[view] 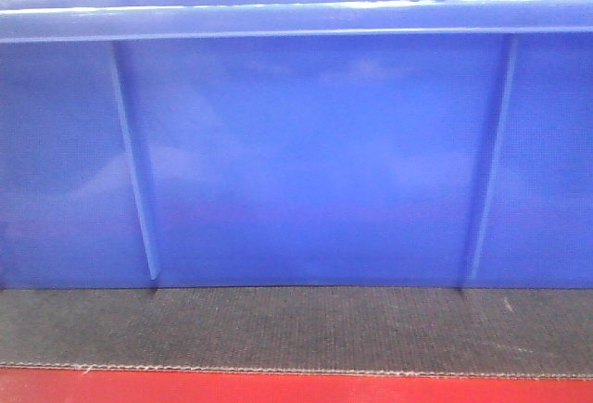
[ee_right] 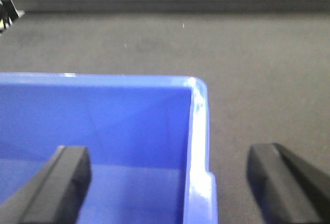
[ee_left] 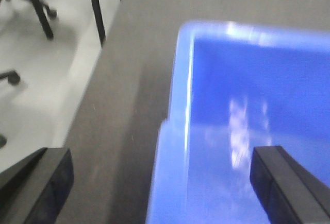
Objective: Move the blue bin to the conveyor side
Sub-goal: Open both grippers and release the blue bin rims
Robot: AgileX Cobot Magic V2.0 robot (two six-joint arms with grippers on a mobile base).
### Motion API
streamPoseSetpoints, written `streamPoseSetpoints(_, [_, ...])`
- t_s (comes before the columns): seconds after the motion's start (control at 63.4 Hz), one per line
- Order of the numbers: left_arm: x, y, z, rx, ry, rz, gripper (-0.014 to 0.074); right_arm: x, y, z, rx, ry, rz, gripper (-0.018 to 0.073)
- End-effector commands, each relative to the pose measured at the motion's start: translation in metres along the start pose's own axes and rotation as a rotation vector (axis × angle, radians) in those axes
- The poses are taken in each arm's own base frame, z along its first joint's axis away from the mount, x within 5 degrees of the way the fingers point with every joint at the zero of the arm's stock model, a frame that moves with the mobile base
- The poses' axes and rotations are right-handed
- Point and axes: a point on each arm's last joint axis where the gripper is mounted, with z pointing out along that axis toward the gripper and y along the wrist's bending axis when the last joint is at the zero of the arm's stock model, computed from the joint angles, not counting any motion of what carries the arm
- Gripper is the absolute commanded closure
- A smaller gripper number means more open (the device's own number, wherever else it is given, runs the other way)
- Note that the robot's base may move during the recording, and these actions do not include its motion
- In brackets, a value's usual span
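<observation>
With both jaws wide astride the blue bin (view: 306, 162) rim, uneven closing could skew it on the belt (view: 296, 329).

Glossy blue bin (view: 306, 162) – dark grey woven conveyor belt (view: 296, 329) – red strip (view: 296, 389) along its edge.

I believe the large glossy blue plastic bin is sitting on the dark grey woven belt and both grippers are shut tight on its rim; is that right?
Not quite. The large glossy blue plastic bin does sit on the dark grey woven belt, but both wrist views show the left gripper and right gripper open, each straddling a side wall without gripping it.
</observation>
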Motion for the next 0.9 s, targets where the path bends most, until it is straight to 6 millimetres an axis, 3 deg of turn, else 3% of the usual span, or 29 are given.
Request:
streamPoseSetpoints(0.0, [-0.014, 0.004, -0.018, -0.002, -0.047, -0.028, 0.0074, -0.012, 0.001, -0.015, -0.001, -0.045, -0.020, 0.0186])
streamPoseSetpoints(0.126, [-0.022, 0.009, -0.033, 0.010, -0.088, -0.048, 0.0355, -0.017, 0.001, -0.029, -0.002, -0.068, -0.020, 0.0480])
streamPoseSetpoints(0.221, [-0.025, 0.012, -0.042, 0.013, -0.106, -0.058, 0.0631, -0.022, 0.002, -0.039, -0.006, -0.101, -0.020, 0.0666])
streamPoseSetpoints(0.347, [-0.031, 0.013, -0.048, 0.032, -0.157, -0.041, 0.0566, -0.026, 0.002, -0.046, -0.010, -0.141, -0.020, 0.0629])
streamPoseSetpoints(0.521, [-0.041, 0.016, -0.066, 0.078, -0.245, 0.000, 0.0585, -0.033, 0.003, -0.067, -0.016, -0.194, -0.019, 0.0629])
streamPoseSetpoints(0.694, [-0.043, 0.034, -0.096, 0.103, -0.301, -0.071, 0.0585, -0.036, 0.003, -0.090, -0.017, -0.219, -0.019, 0.0648])
streamPoseSetpoints(0.884, [-0.010, 0.057, -0.098, 0.150, -0.294, -0.112, 0.0585, -0.013, 0.000, -0.088, -0.004, -0.137, -0.018, 0.0648])
